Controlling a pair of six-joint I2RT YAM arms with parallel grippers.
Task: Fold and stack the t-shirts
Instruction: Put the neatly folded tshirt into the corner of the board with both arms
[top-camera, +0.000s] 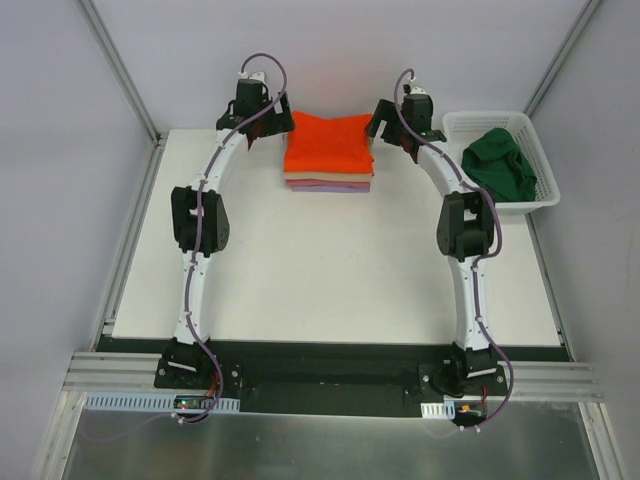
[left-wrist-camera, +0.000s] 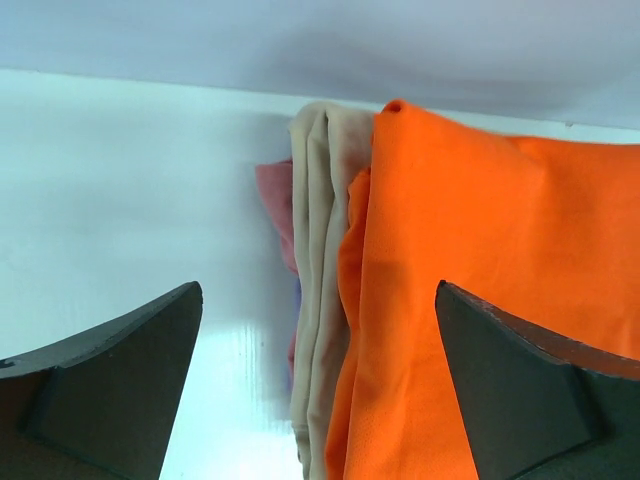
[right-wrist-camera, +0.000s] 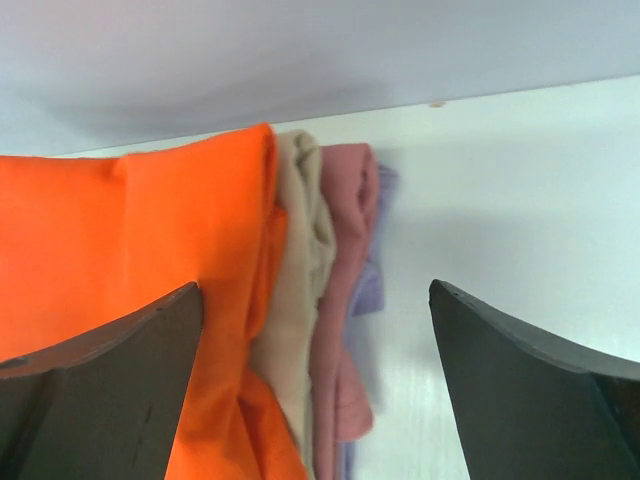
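The white bench (top-camera: 330, 270) carries a white mesh basket (top-camera: 490, 116) at its far right corner, with the dark green t-shirt (top-camera: 502, 165) heaped inside it. Midway along the far edge, the folded orange t-shirt (top-camera: 328, 145) lies on top of a stack: beige t-shirt (right-wrist-camera: 300, 230), pink t-shirt (right-wrist-camera: 345, 190), lavender t-shirt (right-wrist-camera: 370, 290). The left gripper (left-wrist-camera: 318, 288) and right gripper (right-wrist-camera: 315, 285) flank the stack's far corners, both claws released, fingers spread wide.

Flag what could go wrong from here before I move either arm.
1. The left gripper and right gripper, both open, straddle edges of the orange shirt; a finger could snag it on retreat.
2. The beige shirt and pink shirt beneath lie uneven; a nudge might skew the stack.
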